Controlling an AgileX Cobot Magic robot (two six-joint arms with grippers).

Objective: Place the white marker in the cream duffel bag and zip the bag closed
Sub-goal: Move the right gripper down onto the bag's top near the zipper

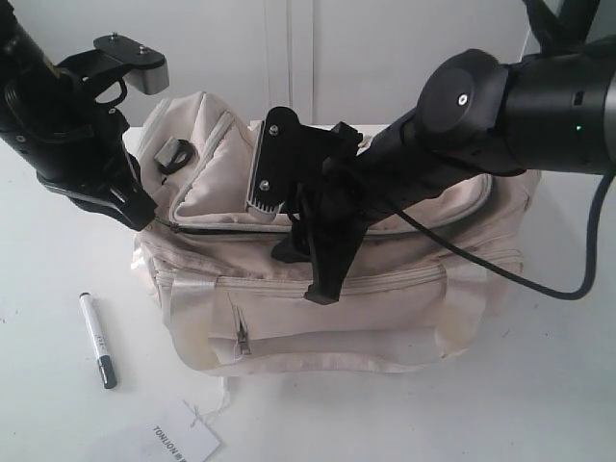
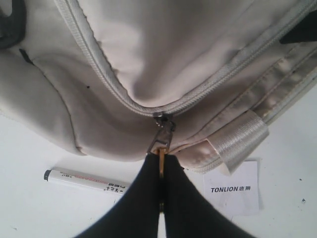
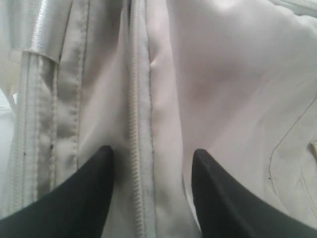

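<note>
Two black arms meet over the cream duffel bag [image 1: 385, 308], which fills the middle of a white table [image 1: 539, 385] in the exterior view. We see the left gripper [image 1: 144, 214] at the bag's nine o'clock end and the right gripper [image 1: 306, 274] lowered onto its top, near the centre. The white marker [image 1: 97, 339] lies bare on the table at about eight o'clock from the bag, near it but not touching. It is a slim white barrel with small dark print and a black cap pointing toward six o'clock. A paper tag [image 1: 178, 441] lies at about seven o'clock. In the left wrist view, the left gripper's fingers are pinched tight on the brass-toned zipper pull [image 2: 161, 141]. Beyond the slider the grey teeth spread apart into an open mouth, and the marker rests just beside the bag. In the right wrist view, the right gripper's jaws stand wide and hold nothing, straddling one toothed edge of the open zip on soft cream fabric. We judge the step in hand to be working the zip so the bag can take the marker. To do it well, we would keep the pull in line with the teeth. The wide jaws should pin the fabric so the soft bag does not slide or bunch.
</note>
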